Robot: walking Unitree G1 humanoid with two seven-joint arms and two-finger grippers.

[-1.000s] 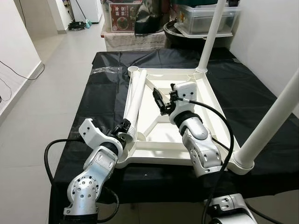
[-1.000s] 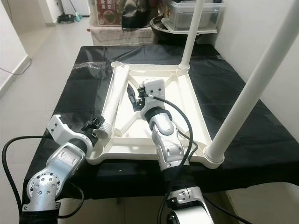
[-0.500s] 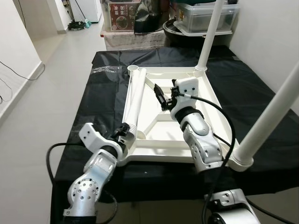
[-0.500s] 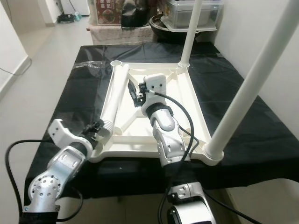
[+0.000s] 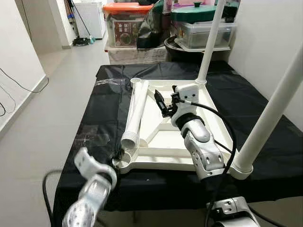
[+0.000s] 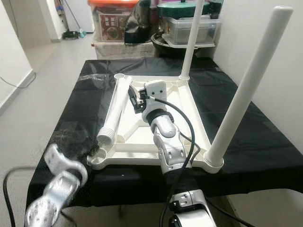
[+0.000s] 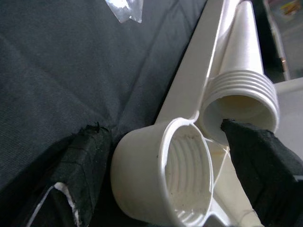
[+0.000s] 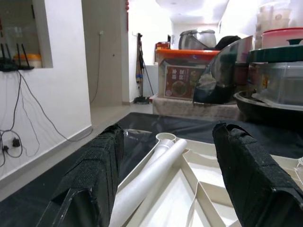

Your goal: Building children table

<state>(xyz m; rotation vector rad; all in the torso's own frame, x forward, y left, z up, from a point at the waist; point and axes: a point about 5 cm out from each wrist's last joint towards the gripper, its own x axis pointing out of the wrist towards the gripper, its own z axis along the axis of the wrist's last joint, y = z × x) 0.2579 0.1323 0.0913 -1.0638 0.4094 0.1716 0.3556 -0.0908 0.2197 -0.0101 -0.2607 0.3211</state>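
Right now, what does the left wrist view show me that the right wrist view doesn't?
Left wrist view alone: the threads inside the empty corner socket of the upturned table top, and the ribbed open end of the loose leg lying right beside that socket. The left gripper is open, one finger on each side of the socket.

Right wrist view alone: the far end of the leg near the far corner socket, the storage boxes beyond, and the open right gripper holding nothing.

Both: the same loose leg and the black table cover.

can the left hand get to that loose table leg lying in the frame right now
Probably yes. The left hand is open at the near corner socket, and the loose leg has its threaded end just beyond, with nothing between them.
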